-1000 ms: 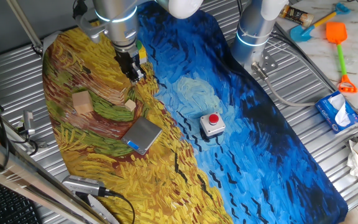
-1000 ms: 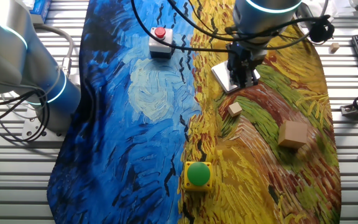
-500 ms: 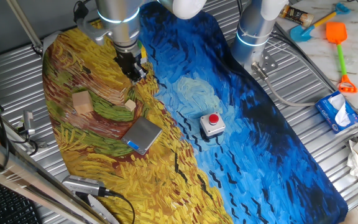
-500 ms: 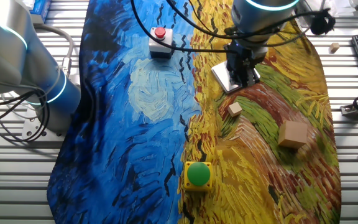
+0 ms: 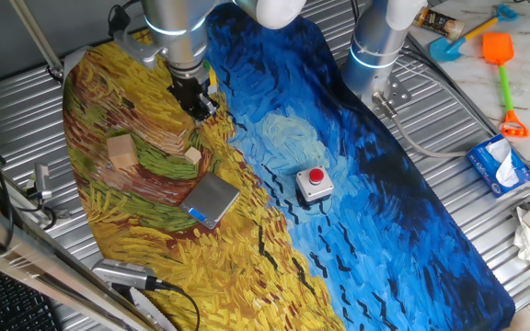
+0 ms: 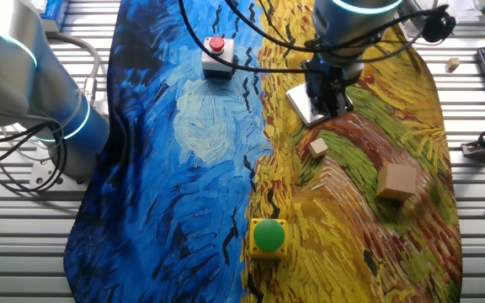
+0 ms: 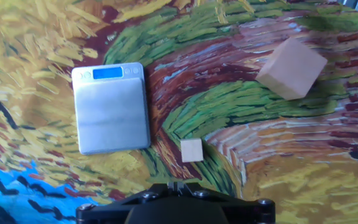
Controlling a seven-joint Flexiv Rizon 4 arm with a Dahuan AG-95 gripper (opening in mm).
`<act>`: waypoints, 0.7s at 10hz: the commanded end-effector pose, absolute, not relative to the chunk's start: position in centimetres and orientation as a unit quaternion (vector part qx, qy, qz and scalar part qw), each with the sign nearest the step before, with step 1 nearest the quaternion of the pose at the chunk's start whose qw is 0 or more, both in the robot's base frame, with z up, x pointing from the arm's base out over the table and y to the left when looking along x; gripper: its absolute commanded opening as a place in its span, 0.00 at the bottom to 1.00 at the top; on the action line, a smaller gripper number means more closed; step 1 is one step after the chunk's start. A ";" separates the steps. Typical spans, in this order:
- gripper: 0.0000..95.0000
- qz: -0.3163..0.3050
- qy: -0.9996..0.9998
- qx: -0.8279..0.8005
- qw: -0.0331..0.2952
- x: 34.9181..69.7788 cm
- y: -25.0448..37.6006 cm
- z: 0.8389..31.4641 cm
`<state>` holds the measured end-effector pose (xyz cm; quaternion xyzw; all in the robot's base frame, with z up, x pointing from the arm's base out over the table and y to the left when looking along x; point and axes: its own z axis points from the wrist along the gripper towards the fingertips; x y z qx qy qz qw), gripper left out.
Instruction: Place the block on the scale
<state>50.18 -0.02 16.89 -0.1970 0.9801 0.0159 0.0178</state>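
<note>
The block [image 7: 191, 150], a small pale wooden cube, lies on the painted cloth just ahead of my gripper [image 7: 175, 185]; it also shows in one fixed view [image 5: 193, 155] and the other [image 6: 317, 148]. The scale [image 7: 110, 109], a silver plate with a blue strip, lies flat to the block's left in the hand view and shows in one fixed view [image 5: 210, 198]; in the other fixed view the scale [image 6: 298, 103] is partly hidden by the arm. My gripper [image 5: 198, 108] [image 6: 330, 103] hangs above the cloth, fingertips together, holding nothing.
A larger tan wooden block [image 5: 122, 150] [image 6: 397, 181] [image 7: 291, 68] lies beyond the small one. A grey box with a red button [image 5: 314, 184] [image 6: 216, 46] and a yellow box with a green button [image 6: 268, 236] stand on the cloth. A second arm's base [image 5: 375, 46] stands at the cloth's edge.
My gripper has turned a little in place over the cloth. The block, scale and other objects have not moved.
</note>
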 end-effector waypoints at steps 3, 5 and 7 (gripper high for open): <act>0.60 0.037 0.977 -0.211 0.005 50.0 0.0 16.1; 0.60 0.045 0.979 -0.196 0.012 50.0 0.0 14.8; 0.60 0.046 0.980 -0.190 0.019 49.9 0.1 13.2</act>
